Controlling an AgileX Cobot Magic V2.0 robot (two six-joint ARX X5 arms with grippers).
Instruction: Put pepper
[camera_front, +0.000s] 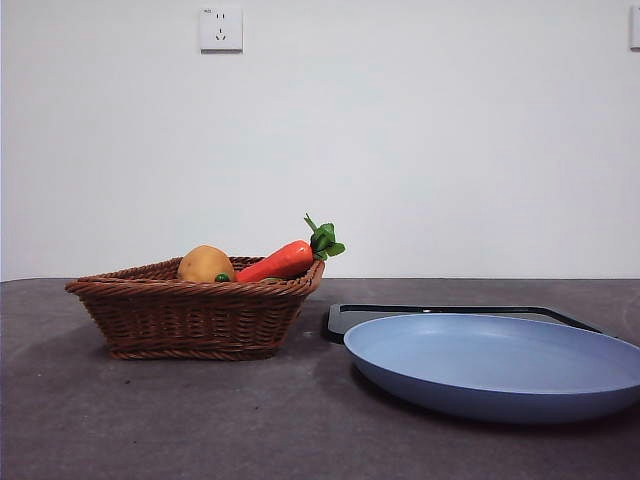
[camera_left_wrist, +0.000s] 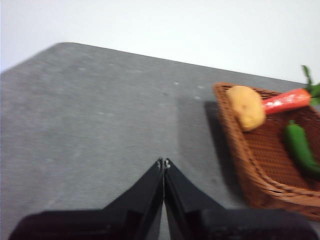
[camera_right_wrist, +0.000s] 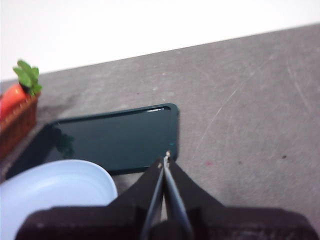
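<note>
From the front, the basket (camera_front: 190, 310) wall hides all but a small green tip of my pepper (camera_front: 222, 278). The blue plate (camera_front: 495, 365) covers most of the dark tray (camera_front: 440, 312) and runs off the right edge. My left wrist view cuts off the carrot (camera_left_wrist: 287, 100) leaves and is blurred.

1. The left gripper (camera_left_wrist: 163, 163) had two matte black jaws, broad at the base and tapering to thin tips.
2. The right gripper (camera_right_wrist: 165, 159) looked alike: black, wedge-shaped, with small pale tips.
</note>
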